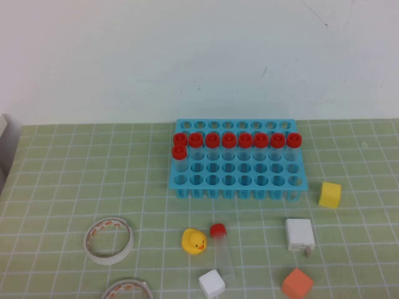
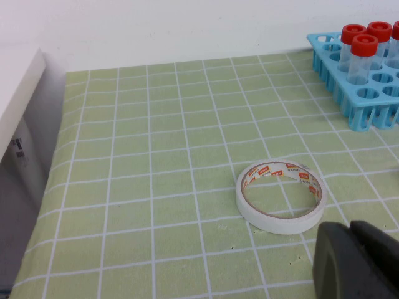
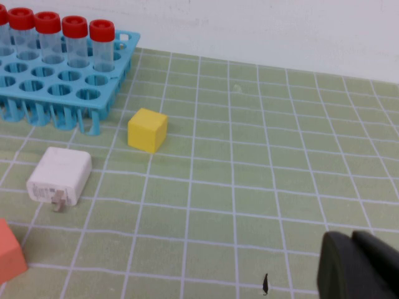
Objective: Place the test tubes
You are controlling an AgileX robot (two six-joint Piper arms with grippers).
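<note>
A blue test tube rack (image 1: 237, 175) stands at the middle of the table, with several red-capped tubes (image 1: 228, 144) upright in its second row and one more (image 1: 179, 157) in the row in front at the left. One loose red-capped tube (image 1: 221, 246) lies flat on the mat in front of the rack, beside the yellow duck. Neither arm shows in the high view. My left gripper (image 2: 351, 233) is shut and empty, just short of a tape roll. My right gripper (image 3: 353, 240) is shut and empty over bare mat, to the right of the rack (image 3: 62, 84).
A yellow rubber duck (image 1: 194, 241), a white cube (image 1: 212, 284), an orange block (image 1: 297, 283), a white charger (image 1: 300, 235) and a yellow cube (image 1: 330, 194) lie in front of the rack. Two tape rolls (image 1: 110, 240) (image 1: 127, 289) lie at the front left. A white box (image 2: 15, 93) edges the table's left side.
</note>
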